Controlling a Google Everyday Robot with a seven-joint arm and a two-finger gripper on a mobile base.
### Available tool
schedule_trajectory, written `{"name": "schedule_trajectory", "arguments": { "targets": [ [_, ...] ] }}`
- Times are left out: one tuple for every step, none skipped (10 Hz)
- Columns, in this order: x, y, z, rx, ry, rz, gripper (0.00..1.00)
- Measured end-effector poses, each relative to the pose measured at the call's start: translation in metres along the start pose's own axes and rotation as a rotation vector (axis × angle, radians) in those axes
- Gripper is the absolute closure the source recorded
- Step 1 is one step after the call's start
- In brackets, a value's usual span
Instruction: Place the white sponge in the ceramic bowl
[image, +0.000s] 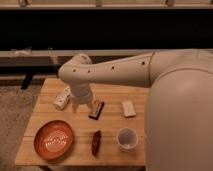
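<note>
On the table (115, 125), the white sponge (128, 108) lies flat toward the right side, ungrasped and well apart from the ceramic bowl (45, 150), which sits at the front left.

Task status: no part of the placement is done.

My claw (79, 104) hangs below the wrist over the left-centre of the table, between a white bottle (62, 98) and a dark brown bar (96, 109), away from the sponge. The claw is partly open.

Remaining steps, in my judgement:
- Travel right to the sponge.
- Grasp it.
- Carry it across to the bowl.
- Release.

Containers:
- The bowl holds nothing; only pale markings show on its inner surface.
- A small white cup (127, 138) stands at the front, right of centre; its contents cannot be made out.
</note>
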Motion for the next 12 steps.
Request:
{"name": "schedule_trajectory", "arguments": {
  "targets": [
    [0.000,0.000,0.000,0.000,0.000,0.000,0.35],
    [0.000,0.000,0.000,0.000,0.000,0.000,0.35],
    [0.000,0.000,0.000,0.000,0.000,0.000,0.35],
    [0.000,0.000,0.000,0.000,0.000,0.000,0.35],
    [-0.001,0.000,0.000,0.000,0.000,-0.002,0.35],
    [-0.002,-0.002,0.001,0.002,0.001,-0.011,0.35],
    [-0.008,-0.010,0.006,0.010,-0.002,-0.022,0.35],
    [-0.018,-0.022,0.011,0.014,-0.003,-0.032,0.35],
    [-0.028,-0.034,0.016,0.016,-0.007,-0.042,0.35],
    [-0.051,-0.060,0.024,0.016,-0.012,-0.057,0.35],
    [-0.066,-0.077,0.028,0.016,-0.017,-0.062,0.35],
    [-0.079,-0.096,0.032,0.019,-0.013,-0.064,0.35]
  ]
}}
